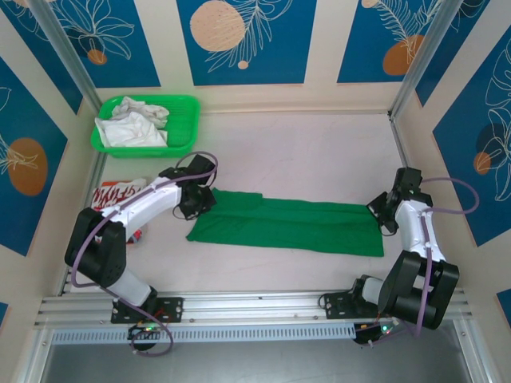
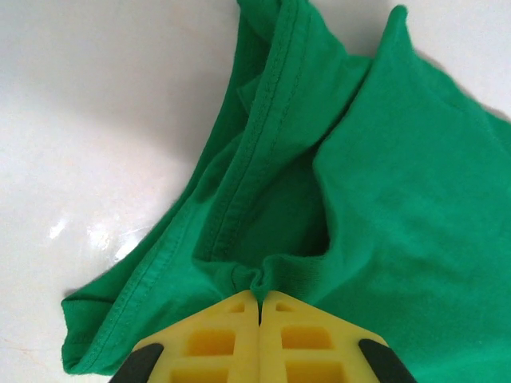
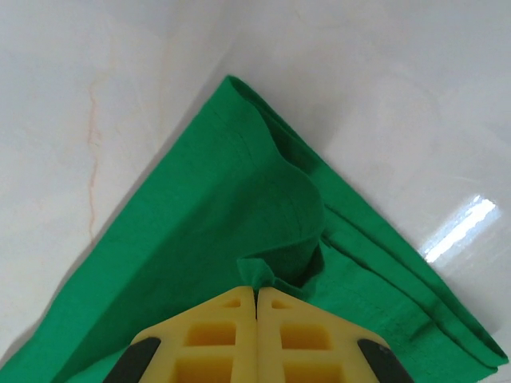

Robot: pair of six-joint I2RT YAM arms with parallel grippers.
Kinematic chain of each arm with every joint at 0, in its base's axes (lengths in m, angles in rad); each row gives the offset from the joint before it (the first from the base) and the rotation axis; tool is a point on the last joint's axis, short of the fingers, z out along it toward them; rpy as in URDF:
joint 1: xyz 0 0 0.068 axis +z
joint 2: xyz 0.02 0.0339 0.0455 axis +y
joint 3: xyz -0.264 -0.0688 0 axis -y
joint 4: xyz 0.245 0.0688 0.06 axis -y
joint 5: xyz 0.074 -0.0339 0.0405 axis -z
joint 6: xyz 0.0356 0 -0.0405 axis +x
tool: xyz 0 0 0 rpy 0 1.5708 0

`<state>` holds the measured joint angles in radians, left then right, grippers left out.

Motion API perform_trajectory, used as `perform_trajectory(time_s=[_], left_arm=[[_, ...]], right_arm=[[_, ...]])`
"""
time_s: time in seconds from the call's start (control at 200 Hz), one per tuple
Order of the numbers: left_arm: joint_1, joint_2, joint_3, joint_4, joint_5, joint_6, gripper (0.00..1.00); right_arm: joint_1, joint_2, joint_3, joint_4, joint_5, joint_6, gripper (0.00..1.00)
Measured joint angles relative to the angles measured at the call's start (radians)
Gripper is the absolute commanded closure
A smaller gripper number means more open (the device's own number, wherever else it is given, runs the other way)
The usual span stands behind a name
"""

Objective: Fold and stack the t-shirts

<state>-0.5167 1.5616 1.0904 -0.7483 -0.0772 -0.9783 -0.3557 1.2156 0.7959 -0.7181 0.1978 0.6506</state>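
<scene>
Left gripper point(image 2: 259, 309) is pressed shut on a pucker of the green t-shirt point(image 1: 287, 225), right by the hemmed sleeve end. Right gripper point(image 3: 256, 297) is clamped on a small fold at the opposite corner. With one pinch at each end, the long folded strip is held up and stretched over the table point(image 1: 319, 152) between my arms, set up, I reckon, to bring one end over the other. The red t-shirt point(image 1: 112, 195) sits bunched beside my left arm, clear of the fold. The green basket point(image 1: 188, 120) with white cloth point(image 1: 132, 126) stays out of it, back left.
</scene>
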Motion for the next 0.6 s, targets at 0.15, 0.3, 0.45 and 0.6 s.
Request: perform_trajectory(time_s=[0.15, 0.3, 0.45, 0.6], left_arm=[[0.000, -0.002, -0.005, 0.000, 0.003, -0.008, 1.00], [0.000, -0.010, 0.020, -0.028, 0.002, -0.006, 1.00], [-0.001, -0.050, 0.040, -0.048, 0.003, 0.002, 1.00], [-0.001, -0.087, 0.039, -0.076, 0.003, 0.001, 1.00]], right_arm=[[0.000, 0.005, -0.003, -0.001, -0.007, 0.007, 1.00], [-0.002, 0.002, 0.013, -0.012, -0.007, 0.007, 1.00], [-0.003, -0.021, 0.029, -0.025, -0.006, 0.007, 1.00], [-0.003, -0.044, 0.029, -0.036, -0.006, 0.007, 1.00]])
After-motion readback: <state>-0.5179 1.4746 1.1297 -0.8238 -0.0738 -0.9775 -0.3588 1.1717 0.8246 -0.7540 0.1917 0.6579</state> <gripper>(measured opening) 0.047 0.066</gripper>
